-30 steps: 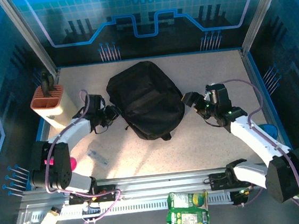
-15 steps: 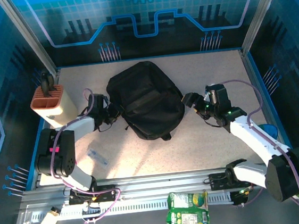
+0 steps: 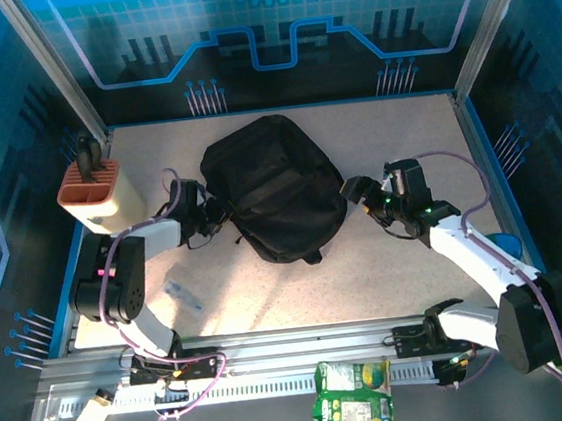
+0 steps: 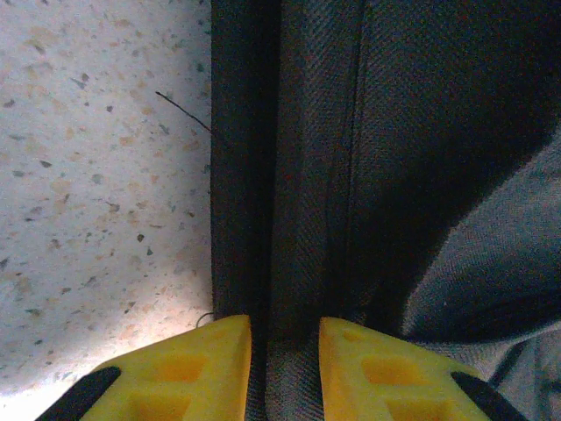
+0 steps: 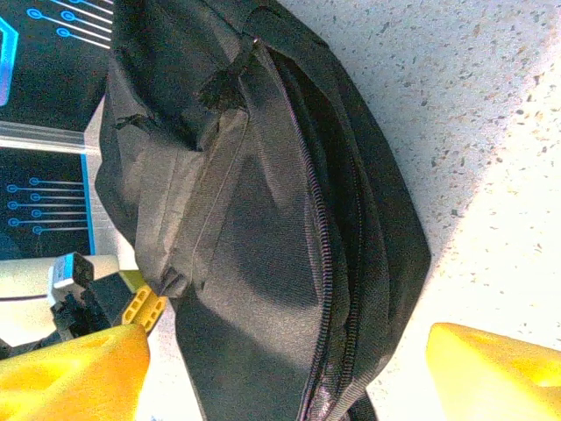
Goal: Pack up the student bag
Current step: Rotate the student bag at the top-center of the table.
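The student bag [image 3: 273, 186] is a large black backpack lying flat in the middle of the table. My left gripper [image 3: 211, 214] is at its left edge. In the left wrist view its yellow fingers [image 4: 197, 368] stand close together, part open over a fold of the bag's black fabric [image 4: 294, 263]. My right gripper [image 3: 355, 191] is open beside the bag's right edge. In the right wrist view its fingertips [image 5: 79, 368] are spread wide, with the bag's side and zip [image 5: 320, 237] ahead of them. The left gripper [image 5: 140, 307] shows on the bag's far side.
An orange-topped holder [image 3: 93, 188] with a dark handle stands at the left edge. A small clear item [image 3: 184, 293] lies on the table near the left arm. A green packet [image 3: 354, 394] sits on the front rail and a blue object [image 3: 506, 244] lies at the right edge.
The left arm has reached forward toward the bag while its gripper kept to the bag's left edge and narrowed slightly. The right gripper has barely moved.
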